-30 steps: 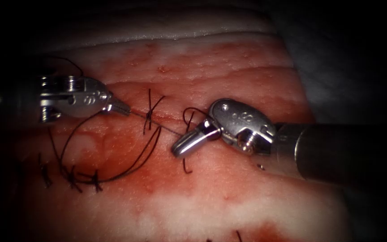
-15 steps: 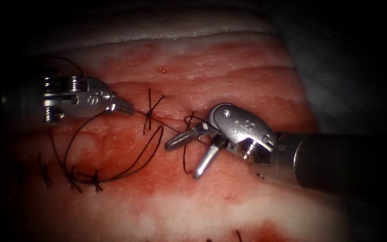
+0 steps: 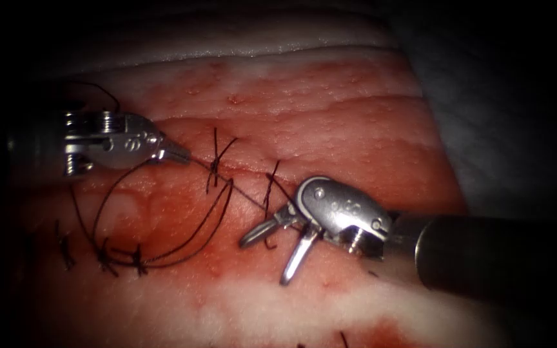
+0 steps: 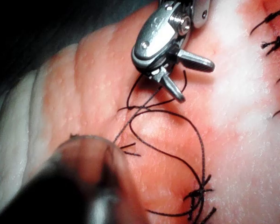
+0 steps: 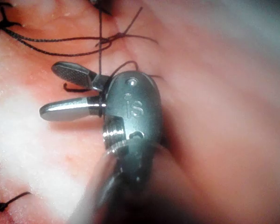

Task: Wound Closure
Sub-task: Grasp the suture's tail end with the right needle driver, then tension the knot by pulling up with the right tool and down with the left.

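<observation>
Left tool [image 3: 178, 153] pinches the thread [image 3: 240, 191] taut across the knot [image 3: 214, 165] to hold tension; right tool [image 3: 272, 248] jaws spread, empty, thread at hinge.

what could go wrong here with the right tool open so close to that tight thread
1. The left tool holds the thread taut across the knot; more pull might tear the tissue.
2. The right tool gapes open, holding nothing, astride the strand, and might nick it.
3. The loose loop could snag a jaw.
</observation>
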Available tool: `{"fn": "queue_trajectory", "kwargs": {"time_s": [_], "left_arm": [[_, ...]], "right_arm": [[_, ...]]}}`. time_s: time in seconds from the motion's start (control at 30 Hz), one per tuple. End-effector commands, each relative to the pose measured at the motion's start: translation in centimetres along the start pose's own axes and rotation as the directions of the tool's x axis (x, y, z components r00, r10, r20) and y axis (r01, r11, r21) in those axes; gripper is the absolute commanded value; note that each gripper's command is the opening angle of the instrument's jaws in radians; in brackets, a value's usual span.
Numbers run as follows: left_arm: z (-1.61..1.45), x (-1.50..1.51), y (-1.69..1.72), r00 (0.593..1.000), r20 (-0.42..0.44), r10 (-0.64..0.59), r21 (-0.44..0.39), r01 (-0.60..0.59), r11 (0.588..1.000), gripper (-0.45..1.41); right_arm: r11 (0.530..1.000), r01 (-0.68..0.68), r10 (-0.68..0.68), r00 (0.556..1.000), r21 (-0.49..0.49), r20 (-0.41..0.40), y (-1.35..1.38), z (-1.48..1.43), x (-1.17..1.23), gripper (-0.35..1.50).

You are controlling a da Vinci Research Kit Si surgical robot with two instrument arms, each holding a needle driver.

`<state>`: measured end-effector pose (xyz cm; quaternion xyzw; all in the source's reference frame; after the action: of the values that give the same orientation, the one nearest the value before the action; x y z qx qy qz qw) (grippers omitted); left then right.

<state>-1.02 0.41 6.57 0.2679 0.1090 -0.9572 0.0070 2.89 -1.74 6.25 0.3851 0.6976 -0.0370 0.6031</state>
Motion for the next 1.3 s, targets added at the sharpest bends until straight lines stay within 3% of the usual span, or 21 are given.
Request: {"fn": "queue_trajectory", "kwargs": {"time_s": [0.03,0.1,0.13,0.43,0.77,1.1,1.3], "left_arm": [[0.05,0.02,-0.03,1.000,-0.002,0.002,0.001,-0.002,1.000,-0.45],[0.05,0.01,0.00,1.000,0.000,0.003,0.002,-0.003,1.000,-0.45],[0.05,0.00,0.02,1.000,-0.001,0.004,0.001,-0.004,1.000,-0.45],[-0.03,-0.06,0.21,1.000,-0.002,0.012,-0.003,-0.012,1.000,-0.45],[-0.30,-0.21,0.58,0.999,-0.036,0.005,0.031,-0.004,1.000,-0.45],[-0.58,-0.28,1.31,0.997,-0.068,0.019,-0.002,-0.020,1.000,-0.45],[-0.68,-0.26,1.81,0.998,-0.054,0.043,-0.097,-0.048,0.994,-0.45]], "right_arm": [[1.000,0.001,-0.001,1.000,-0.006,-0.002,0.12,0.02,-0.02,0.35],[1.000,-0.001,0.001,1.000,-0.016,-0.003,0.15,0.00,-0.01,-0.03],[0.999,-0.005,0.005,1.000,-0.031,-0.006,0.20,-0.02,0.03,-0.35],[0.998,-0.053,0.053,0.998,-0.019,-0.027,0.29,-0.14,0.26,-0.35],[0.986,-0.080,0.075,0.996,-0.144,-0.041,0.56,-0.50,0.27,-0.35],[0.977,-0.085,0.079,0.996,-0.194,-0.038,0.79,-0.79,0.15,-0.35],[0.972,-0.084,0.080,0.996,-0.221,-0.031,0.88,-0.92,0.08,-0.35]]}}
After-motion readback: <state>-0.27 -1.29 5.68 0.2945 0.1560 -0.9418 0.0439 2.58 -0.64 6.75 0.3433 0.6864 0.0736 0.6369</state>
